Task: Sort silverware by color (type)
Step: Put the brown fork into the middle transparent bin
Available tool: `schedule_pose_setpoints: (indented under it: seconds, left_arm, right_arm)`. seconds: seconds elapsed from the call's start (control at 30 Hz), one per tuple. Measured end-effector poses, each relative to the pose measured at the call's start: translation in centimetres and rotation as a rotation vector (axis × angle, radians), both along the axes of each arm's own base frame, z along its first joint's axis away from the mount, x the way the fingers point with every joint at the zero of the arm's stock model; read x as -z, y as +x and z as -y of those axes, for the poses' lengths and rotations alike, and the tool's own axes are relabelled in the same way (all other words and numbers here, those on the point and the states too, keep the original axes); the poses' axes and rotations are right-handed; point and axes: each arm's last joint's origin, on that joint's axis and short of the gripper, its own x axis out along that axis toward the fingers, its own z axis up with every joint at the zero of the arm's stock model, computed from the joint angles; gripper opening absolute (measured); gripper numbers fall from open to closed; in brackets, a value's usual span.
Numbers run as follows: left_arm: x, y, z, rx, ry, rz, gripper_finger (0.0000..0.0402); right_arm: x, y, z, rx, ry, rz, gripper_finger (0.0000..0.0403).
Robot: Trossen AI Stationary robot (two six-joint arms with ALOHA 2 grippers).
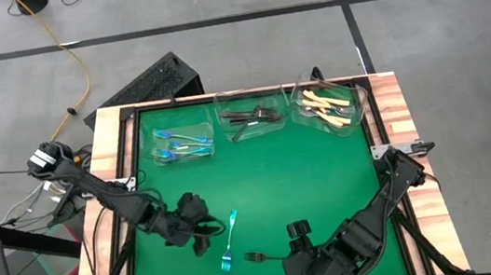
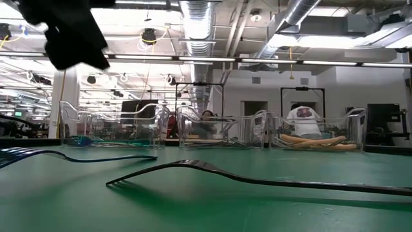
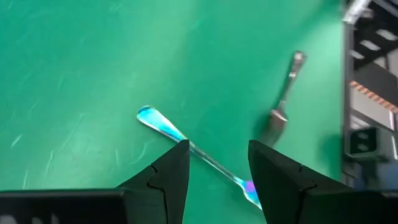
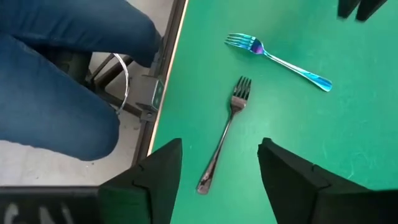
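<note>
Two forks lie flat on the green mat. A shiny blue-teal fork lies near the front, and a dark metal fork lies just right of it. My left gripper is open above the blue fork, a finger on either side of its handle, apart from it. My right gripper is open above the dark fork, over its handle end, with nothing held. In the low view the dark fork arches in the foreground and the blue fork lies at the left.
Three clear tubs stand along the far edge: one with blue forks, one with dark forks, one with cream-handled pieces. A person's legs in blue jeans are beside the table's near edge. Wooden rails frame the mat.
</note>
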Motion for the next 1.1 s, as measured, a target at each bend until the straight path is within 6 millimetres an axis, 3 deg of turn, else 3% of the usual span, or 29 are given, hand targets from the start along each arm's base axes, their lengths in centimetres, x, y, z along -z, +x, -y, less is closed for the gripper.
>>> schedule_pose_setpoints:
  seconds: [0.33,0.57,0.77,0.97,1.1]
  left_arm:
    - [3.5,2.9,-2.1,-0.143,-0.103,-0.151,0.0148]
    - [3.8,3.6,-3.0,0.013,-0.188,-0.219,0.0148]
    - [2.1,3.9,-2.9,0.082,-0.214,-0.122,0.0148]
    - [-1.4,3.8,-2.9,0.139,-0.180,0.018,0.0148]
    - [-4.1,3.1,-3.0,0.145,-0.133,0.132,0.0148]
  right_arm:
    - [0.0,-0.2,-0.2,-0.004,0.001,-0.002,0.0230]
    - [0.5,-1.0,1.0,0.065,-0.128,-0.071,0.0230]
    - [0.7,-0.9,2.3,0.112,-0.204,-0.110,0.0230]
    - [1.3,0.3,3.6,0.189,-0.171,-0.125,0.0230]
    - [3.1,1.7,4.2,0.218,-0.134,-0.157,0.0230]
